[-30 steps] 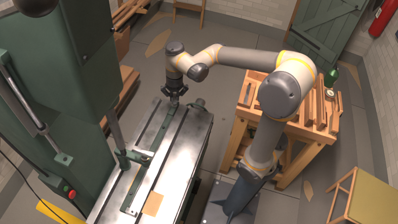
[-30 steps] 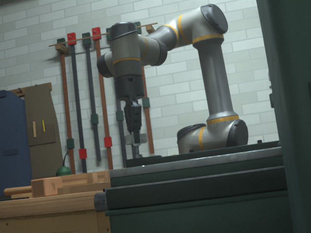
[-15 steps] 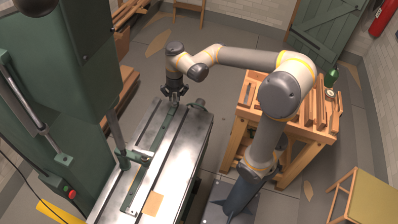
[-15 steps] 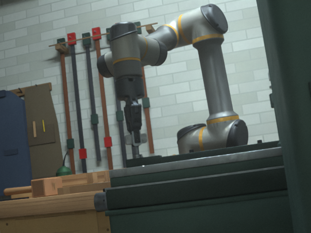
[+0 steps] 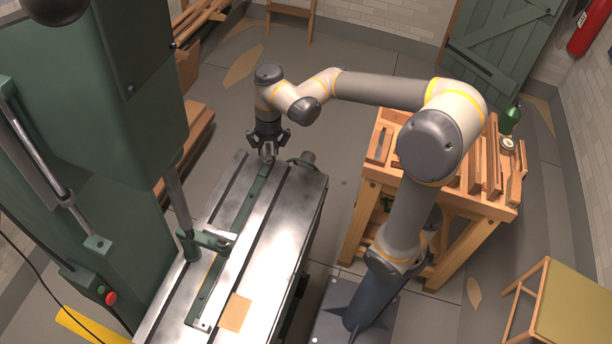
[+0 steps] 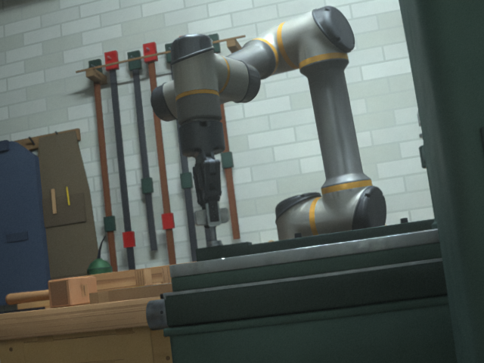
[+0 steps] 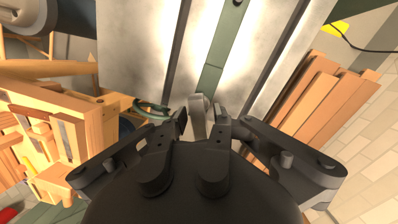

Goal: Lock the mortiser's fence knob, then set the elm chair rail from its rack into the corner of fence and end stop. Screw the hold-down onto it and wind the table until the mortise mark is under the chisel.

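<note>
The fence knob (image 7: 198,111), a grey winged knob on a short stem, stands at the far end of the green fence (image 5: 239,214) on the mortiser's steel table. My gripper (image 7: 199,115) hangs straight down over the knob with its fingers open on either side of it, holding nothing. From the second side camera the knob (image 6: 211,216) shows just below the gripper (image 6: 210,213). The chair rails (image 5: 485,164) stand in their rack on the wooden bench to the right. The hold-down (image 5: 204,239) sits near the column, and the end stop (image 5: 201,326) is at the near end of the fence.
Behind the table lie stacked boards (image 7: 320,97) on the floor. The mortiser's green column (image 5: 85,128) fills the left. The green table handwheel (image 5: 301,161) hangs off the table's far end. A mallet (image 6: 58,292) rests on the bench, and bar clamps (image 6: 133,156) hang on the brick wall.
</note>
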